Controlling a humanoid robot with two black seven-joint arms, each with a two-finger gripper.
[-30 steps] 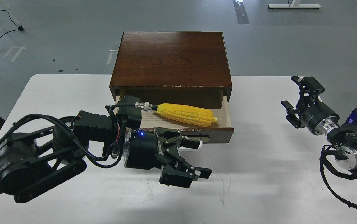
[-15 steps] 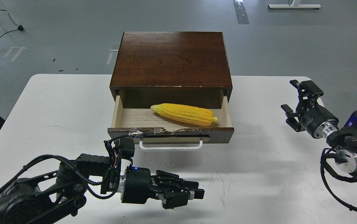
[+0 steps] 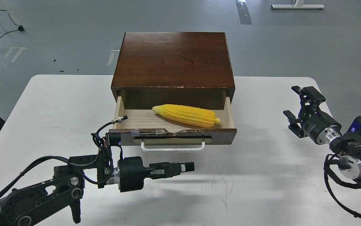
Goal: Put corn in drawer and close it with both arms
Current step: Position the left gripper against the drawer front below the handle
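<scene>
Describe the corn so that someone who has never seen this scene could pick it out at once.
On the white table stands a dark-brown wooden cabinet whose drawer is pulled open toward the camera. On the drawer's pale wood floor lies the corn, lengthwise across it, narrow end to the left. It is the only bright-yellow thing here, with rows of kernels.

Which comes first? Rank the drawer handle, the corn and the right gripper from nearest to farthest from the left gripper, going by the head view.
1. Drawer handle: white bar on the drawer front, just above the left gripper.
2. Corn: lying inside the open drawer, farther back.
3. Right gripper: far across the table, at its right edge.
</scene>
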